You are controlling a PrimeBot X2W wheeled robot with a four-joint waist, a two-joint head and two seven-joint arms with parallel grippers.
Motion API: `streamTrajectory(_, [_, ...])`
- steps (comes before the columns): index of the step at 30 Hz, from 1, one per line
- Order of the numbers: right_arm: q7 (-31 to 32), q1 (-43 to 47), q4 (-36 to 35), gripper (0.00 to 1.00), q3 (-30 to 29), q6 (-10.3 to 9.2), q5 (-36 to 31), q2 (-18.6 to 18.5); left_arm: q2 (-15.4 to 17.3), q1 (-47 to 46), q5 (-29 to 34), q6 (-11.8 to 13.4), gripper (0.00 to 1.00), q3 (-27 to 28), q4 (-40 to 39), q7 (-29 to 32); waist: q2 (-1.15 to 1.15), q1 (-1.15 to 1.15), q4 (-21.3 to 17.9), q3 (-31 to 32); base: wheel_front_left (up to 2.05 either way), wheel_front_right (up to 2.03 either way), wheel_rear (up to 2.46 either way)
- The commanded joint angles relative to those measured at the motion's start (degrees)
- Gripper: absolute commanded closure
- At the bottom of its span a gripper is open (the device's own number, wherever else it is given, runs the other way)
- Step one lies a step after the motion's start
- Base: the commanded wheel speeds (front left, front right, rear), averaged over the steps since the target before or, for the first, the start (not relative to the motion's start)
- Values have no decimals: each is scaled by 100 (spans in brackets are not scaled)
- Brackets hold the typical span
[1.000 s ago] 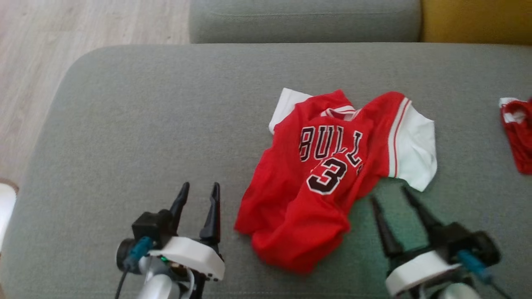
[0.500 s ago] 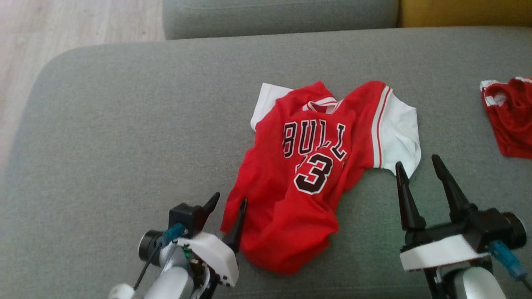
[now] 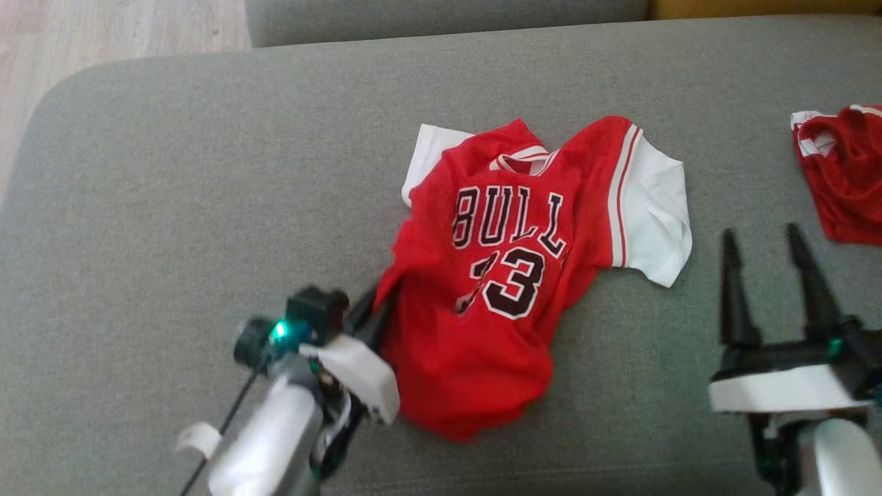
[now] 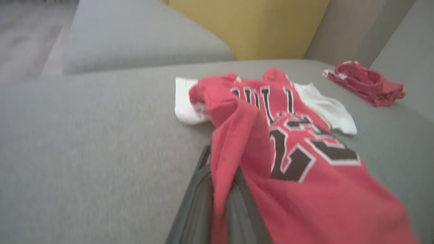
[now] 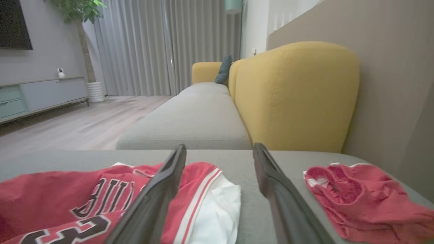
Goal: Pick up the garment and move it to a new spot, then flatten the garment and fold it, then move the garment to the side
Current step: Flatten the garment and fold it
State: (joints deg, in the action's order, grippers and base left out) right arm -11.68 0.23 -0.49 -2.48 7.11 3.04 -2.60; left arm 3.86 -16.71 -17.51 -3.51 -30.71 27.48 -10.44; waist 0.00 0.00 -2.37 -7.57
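On the grey fabric sofa seat, near centre: red basketball jersey with white sleeves and black lettering, crumpled, printed side up. At its lower left edge, the left gripper has its fingers together, clamped on a raised fold of the red cloth. The right gripper has its fingers apart and empty, just right of the white sleeve, not touching it. A small crumpled red cloth with white trim lies far right, well apart from the jersey. A yellow upholstered backrest stands behind the seat.
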Motion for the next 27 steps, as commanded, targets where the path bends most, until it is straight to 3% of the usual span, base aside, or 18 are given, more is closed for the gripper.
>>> streamTrajectory(1, [-75, -275, -225, 0, 31, 37, 23, -29, 132, -408, 82, 52, 100, 222, -313, -91, 0, 0, 2, 0, 0, 0, 0])
streamTrajectory(6, [-119, -376, -296, 0, -275, 37, 7, -28, 557, -937, 237, 75, 100, 396, -873, 85, 0, 0, -29, -82, 0, 0, 0])
streamTrajectory(10, [-146, -510, -317, 0, -271, 37, 40, -28, 1001, -1536, 283, -110, 100, 449, -967, 655, 0, 0, -132, -263, 0, 0, 0])
streamTrajectory(17, [-239, -842, -219, 0, 20, 37, 208, -28, 1657, -2778, 233, -333, 100, 471, -341, 1236, 0, 0, -548, -665, 0, 0, 0])
streamTrajectory(27, [-324, -1228, -74, 0, 182, 37, 446, -28, 2089, -4047, 417, -262, 100, 576, 770, 998, 0, 0, -1227, -1295, 0, 0, 0])
